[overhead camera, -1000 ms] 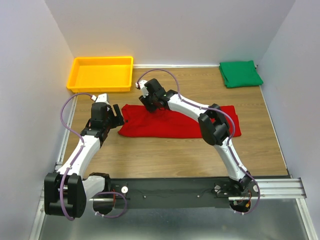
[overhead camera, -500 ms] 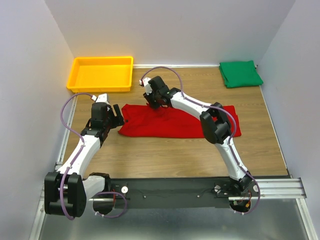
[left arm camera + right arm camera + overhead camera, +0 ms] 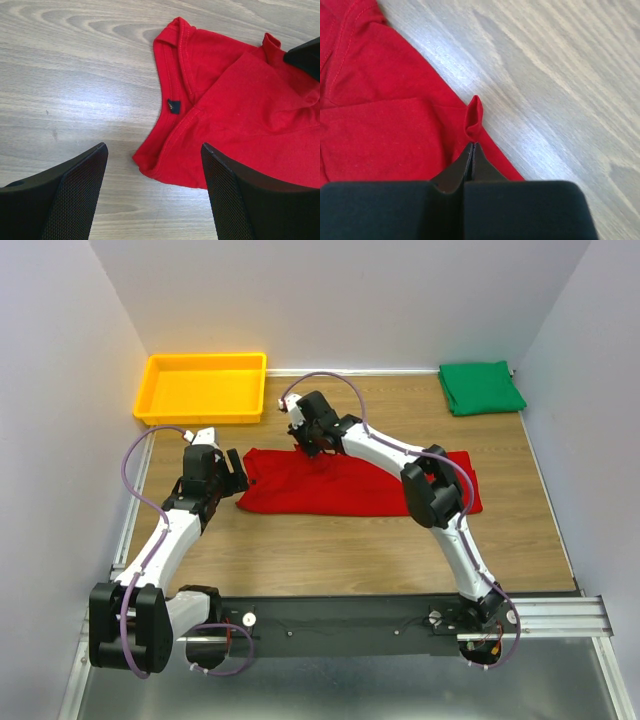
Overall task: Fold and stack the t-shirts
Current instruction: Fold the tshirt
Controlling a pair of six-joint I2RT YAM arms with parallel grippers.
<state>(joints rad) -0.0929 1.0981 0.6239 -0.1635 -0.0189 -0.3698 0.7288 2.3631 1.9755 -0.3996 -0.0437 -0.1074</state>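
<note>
Right tool (image 3: 472,147) is clamped on a puckered edge of the bright red cloth t-shirt (image 3: 350,485) spread on the wood-grain counter (image 3: 330,540); left tool (image 3: 154,150) is held agape. Folded green cloth t-shirt (image 3: 482,387) is seen far right, shallow yellow plastic tray (image 3: 205,418) far left.

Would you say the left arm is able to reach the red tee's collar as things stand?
Probably yes: its open fingers hang just short of the collar, with only bare table between.
</note>
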